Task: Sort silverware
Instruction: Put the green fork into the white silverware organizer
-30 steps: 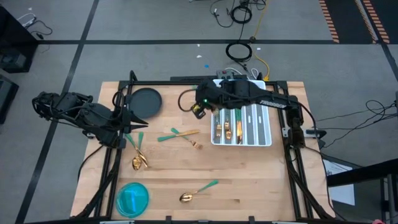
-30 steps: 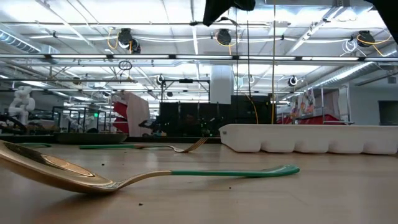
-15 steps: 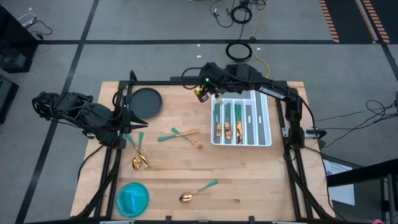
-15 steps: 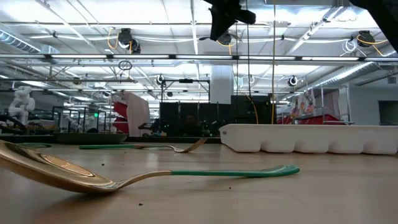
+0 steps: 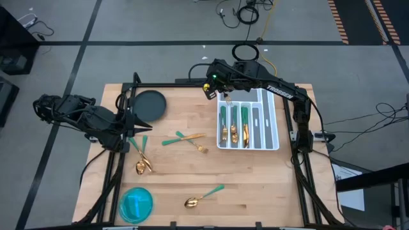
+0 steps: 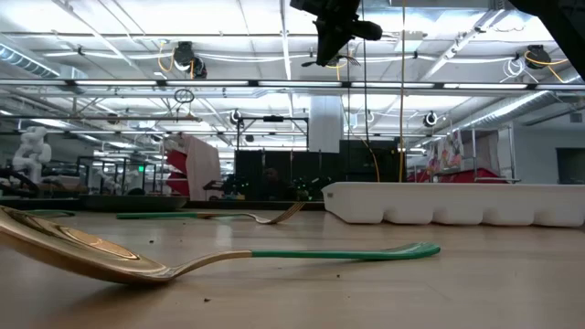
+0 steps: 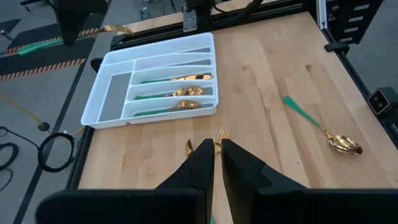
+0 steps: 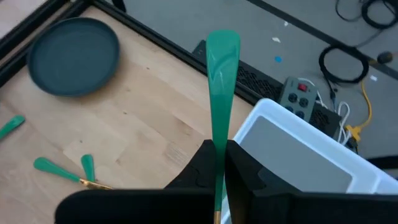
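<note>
My right gripper (image 5: 213,89) hangs high over the far left corner of the white tray (image 5: 271,121), shut on a fork (image 5: 227,98) with a gold head and green handle. The tray holds gold and green silverware (image 5: 234,125) in three compartments. On the wood lie two crossed pieces (image 5: 185,137), two more (image 5: 141,156) at the left, and a spoon (image 5: 203,195) near the front. At the table's left edge my left gripper (image 5: 134,126) stays raised. Its fingers (image 7: 205,158) are shut to a thin slit with nothing between them. My right gripper pinches the fork's green handle (image 8: 219,132) between its two fingers, about midway along the fork. The handle's free end (image 8: 222,43) sticks out past the fingertips, and the gold head (image 7: 115,28) sticks out the other way. The fork is lifted clear of tray and table.
A dark round plate (image 5: 150,104) sits at the far left. A blue round dish (image 5: 136,203) sits at the near left corner. Black frame rails (image 5: 300,160) run along the table's sides. Bare wood lies between the tray and the near edge.
My right gripper has swung with the fork from over the wood left of the tray toward the table's far edge. It now hangs by the tray's far left corner. The fork has stayed pinched and clear of the table. My left arm has kept still.
</note>
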`<state>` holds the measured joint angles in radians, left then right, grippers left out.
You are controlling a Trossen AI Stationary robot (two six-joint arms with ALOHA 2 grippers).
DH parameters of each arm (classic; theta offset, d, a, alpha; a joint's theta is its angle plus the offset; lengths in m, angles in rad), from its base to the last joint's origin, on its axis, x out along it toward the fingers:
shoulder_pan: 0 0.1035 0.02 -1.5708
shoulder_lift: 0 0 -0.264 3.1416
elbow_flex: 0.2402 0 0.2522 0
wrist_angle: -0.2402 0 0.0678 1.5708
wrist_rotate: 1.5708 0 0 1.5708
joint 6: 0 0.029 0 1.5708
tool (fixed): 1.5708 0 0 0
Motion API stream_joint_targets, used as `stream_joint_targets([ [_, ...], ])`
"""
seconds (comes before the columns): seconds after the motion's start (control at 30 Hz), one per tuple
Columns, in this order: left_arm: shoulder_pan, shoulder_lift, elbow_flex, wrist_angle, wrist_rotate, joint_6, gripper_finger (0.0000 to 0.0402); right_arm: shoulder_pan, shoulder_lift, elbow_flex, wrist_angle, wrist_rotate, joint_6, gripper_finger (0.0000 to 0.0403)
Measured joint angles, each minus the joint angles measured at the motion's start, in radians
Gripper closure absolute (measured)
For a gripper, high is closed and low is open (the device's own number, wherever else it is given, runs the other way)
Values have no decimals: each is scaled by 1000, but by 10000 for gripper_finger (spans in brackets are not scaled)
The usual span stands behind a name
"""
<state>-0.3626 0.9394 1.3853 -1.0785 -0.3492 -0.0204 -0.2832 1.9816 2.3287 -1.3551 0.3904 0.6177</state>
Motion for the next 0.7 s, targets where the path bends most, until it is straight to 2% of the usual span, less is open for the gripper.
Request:
stream_joint_targets([
  [0.7, 0, 0, 0, 0, 0, 4, 363, -18, 0, -2, -128, -14, 259, 403],
])
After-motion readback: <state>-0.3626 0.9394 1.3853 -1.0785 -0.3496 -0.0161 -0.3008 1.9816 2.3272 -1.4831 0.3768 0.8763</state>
